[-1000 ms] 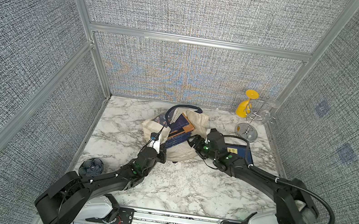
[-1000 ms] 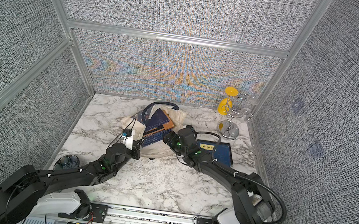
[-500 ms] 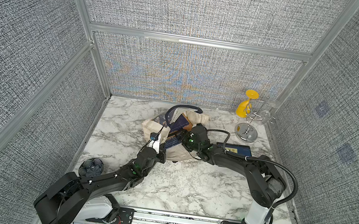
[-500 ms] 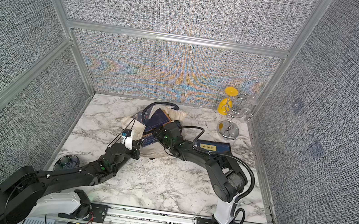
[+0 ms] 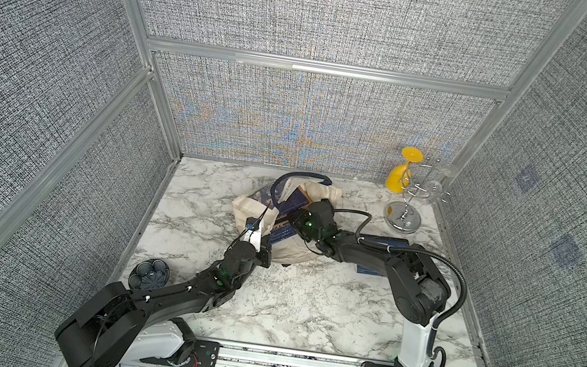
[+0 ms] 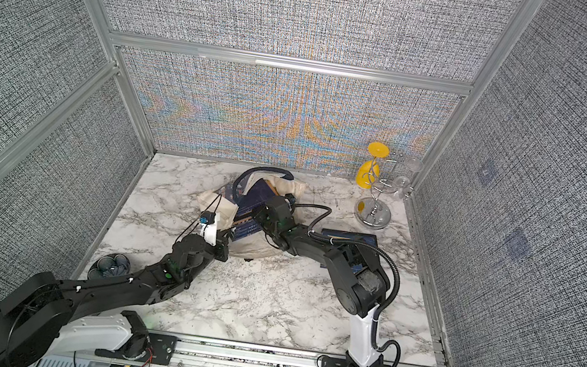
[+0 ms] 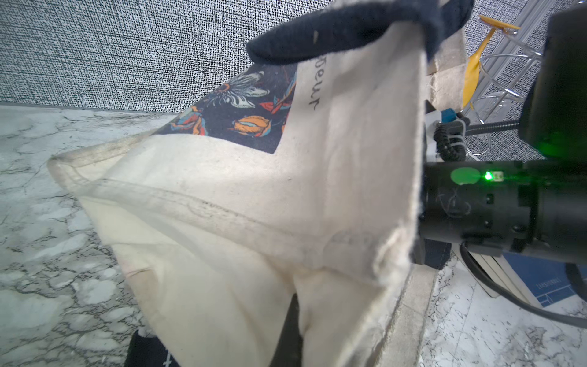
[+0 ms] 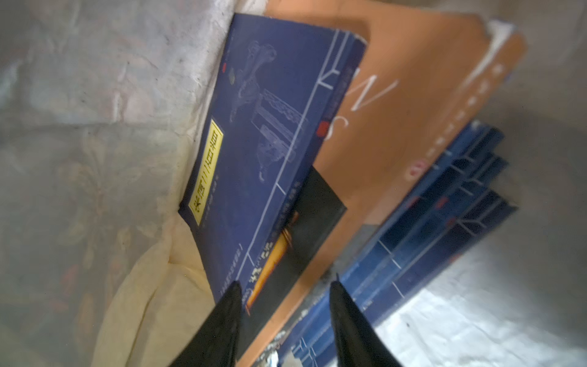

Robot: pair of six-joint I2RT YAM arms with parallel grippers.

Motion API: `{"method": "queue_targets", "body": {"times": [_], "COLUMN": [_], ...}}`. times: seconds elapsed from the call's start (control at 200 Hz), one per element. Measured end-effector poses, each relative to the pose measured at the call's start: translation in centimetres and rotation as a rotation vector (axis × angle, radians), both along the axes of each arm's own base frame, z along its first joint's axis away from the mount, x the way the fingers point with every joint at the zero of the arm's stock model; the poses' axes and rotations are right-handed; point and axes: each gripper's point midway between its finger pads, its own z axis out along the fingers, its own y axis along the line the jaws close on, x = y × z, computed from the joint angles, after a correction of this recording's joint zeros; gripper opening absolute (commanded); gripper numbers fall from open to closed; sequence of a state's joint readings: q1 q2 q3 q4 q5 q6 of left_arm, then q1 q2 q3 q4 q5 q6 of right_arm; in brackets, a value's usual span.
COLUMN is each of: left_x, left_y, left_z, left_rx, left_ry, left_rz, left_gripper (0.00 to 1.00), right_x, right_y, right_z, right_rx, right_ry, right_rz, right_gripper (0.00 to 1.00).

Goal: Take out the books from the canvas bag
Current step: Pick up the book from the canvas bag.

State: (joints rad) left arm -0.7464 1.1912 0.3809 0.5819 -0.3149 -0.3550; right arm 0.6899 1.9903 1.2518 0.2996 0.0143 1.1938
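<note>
Right fingers (image 8: 222, 324) parted astride navy books (image 8: 260, 127) — yellow label (image 8: 206, 174), left fingers (image 7: 143, 349) clenching cream canvas bag (image 7: 254, 197)

Cream canvas bag (image 7: 254, 206) with navy, orange-flowered panel (image 7: 241, 117); navy books (image 8: 270, 127), yellow label (image 8: 206, 173); white, grey-veined marble table (image 5: 305, 311)

Twin black arms, white bases!
Left arm (image 5: 191, 291) and right arm (image 5: 371, 256) glowed green dots; ribbed cable (image 5: 461, 284) looped off the right; right claw (image 8: 286, 281) was black, pointed.
</note>
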Motion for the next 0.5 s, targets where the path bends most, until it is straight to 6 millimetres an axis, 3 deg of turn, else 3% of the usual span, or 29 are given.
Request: {"method": "queue_targets", "body": {"times": [0.5], "left_x": [0.0], "left_y": [0.0], "left_z": [-0.01], "left_rx": [0.004], "left_ry": [-0.001], "left_rz": [-0.001], "left_gripper": [0.0], "right_x": [0.94], "right_y": [-0.03], "right_z": [-0.99], "right_rx": [-0.015], "right_ry": [0.011], "right_rz": [-0.028], "right_gripper": [0.4]}}
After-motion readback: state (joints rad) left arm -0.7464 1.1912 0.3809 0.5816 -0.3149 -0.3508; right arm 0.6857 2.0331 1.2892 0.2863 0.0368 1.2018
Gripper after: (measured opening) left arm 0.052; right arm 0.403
